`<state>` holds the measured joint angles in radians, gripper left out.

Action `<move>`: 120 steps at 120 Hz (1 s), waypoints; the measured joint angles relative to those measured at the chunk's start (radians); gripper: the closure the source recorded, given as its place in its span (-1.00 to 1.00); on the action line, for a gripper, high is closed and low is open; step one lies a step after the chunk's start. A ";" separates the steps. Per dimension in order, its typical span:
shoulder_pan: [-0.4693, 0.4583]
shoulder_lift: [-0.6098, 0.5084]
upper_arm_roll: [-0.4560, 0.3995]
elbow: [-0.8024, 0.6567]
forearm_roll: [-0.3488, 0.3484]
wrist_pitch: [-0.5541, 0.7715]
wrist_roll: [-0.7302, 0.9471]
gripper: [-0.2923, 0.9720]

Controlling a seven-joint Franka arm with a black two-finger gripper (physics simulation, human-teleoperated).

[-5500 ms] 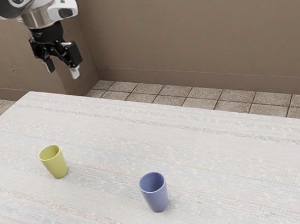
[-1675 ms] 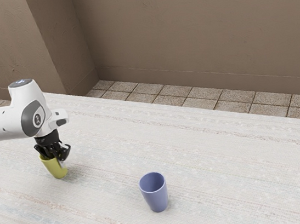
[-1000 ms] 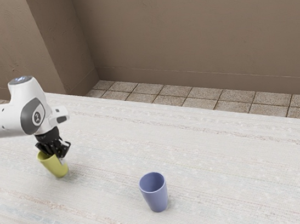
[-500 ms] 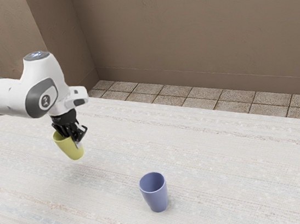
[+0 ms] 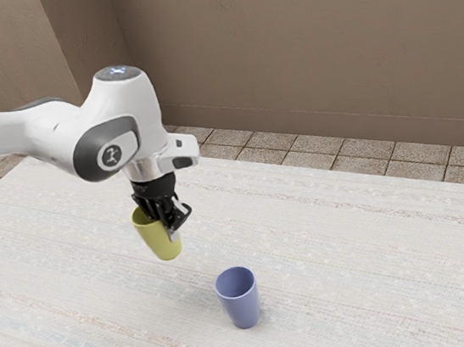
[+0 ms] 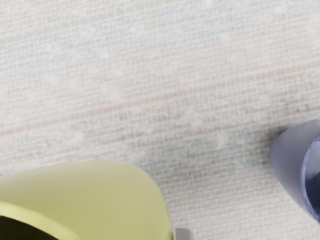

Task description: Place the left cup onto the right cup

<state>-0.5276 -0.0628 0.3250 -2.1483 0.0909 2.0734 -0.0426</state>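
altogether 2 cups: 1 yellow-green cup (image 5: 159,234) hangs tilted above the table (image 5: 378,240), pinched at its rim by the gripper (image 5: 167,216); 1 blue cup (image 5: 237,297) stands upright nearby.

Soft, even, medium-bright light in both views; table (image 5: 352,243) pale and evenly lit; faint soft shadow just right of the blue cup (image 5: 238,297) at its base; mild sheen on the arm (image 5: 115,129) shell; wall (image 5: 325,33) flat and dull; wrist view: dark shadow edging the blue cup (image 6: 295,160); yellow cup (image 6: 85,195) close-up, soft-edged.
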 joint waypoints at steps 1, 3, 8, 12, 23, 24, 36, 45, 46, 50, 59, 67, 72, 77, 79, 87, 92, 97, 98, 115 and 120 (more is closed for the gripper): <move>0.000 0.000 -0.001 0.000 0.000 -0.001 -0.002 0.71; 0.000 -0.001 -0.004 0.001 0.000 -0.003 -0.007 0.71; -0.005 0.000 -0.009 0.007 -0.001 -0.008 -0.017 0.71; -0.011 0.001 -0.013 0.009 -0.001 -0.011 -0.025 0.71; -0.021 0.001 -0.035 0.016 -0.001 -0.017 -0.047 0.71; -0.021 0.001 -0.038 0.016 -0.001 -0.018 -0.049 0.71; -0.034 0.001 -0.063 0.025 -0.003 -0.021 -0.072 0.71; -0.041 0.001 -0.083 0.027 -0.007 -0.021 -0.089 0.71; -0.041 0.001 -0.087 0.027 -0.007 -0.021 -0.092 0.71; -0.043 0.001 -0.096 0.028 -0.009 -0.021 -0.100 0.71; -0.057 0.003 -0.108 0.029 -0.012 -0.021 -0.117 0.71; -0.072 0.006 -0.111 0.031 -0.013 -0.021 -0.132 0.71; -0.082 0.007 -0.112 0.032 -0.014 -0.021 -0.142 0.71; -0.092 0.010 -0.113 0.033 -0.015 -0.020 -0.150 0.71; -0.095 0.011 -0.113 0.033 -0.015 -0.020 -0.154 0.71; -0.109 0.014 -0.113 0.034 -0.015 -0.019 -0.168 0.71; -0.118 0.016 -0.113 0.036 -0.015 -0.018 -0.176 0.71; -0.126 0.018 -0.113 0.038 -0.016 -0.018 -0.183 0.71; -0.127 0.018 -0.113 0.039 -0.016 -0.018 -0.185 0.71; -0.140 0.023 -0.120 0.041 -0.015 -0.017 -0.208 0.71; -0.138 0.023 -0.126 0.044 -0.015 -0.017 -0.215 0.71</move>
<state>-0.6660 -0.0394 0.1993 -2.1045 0.0758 2.0569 -0.2572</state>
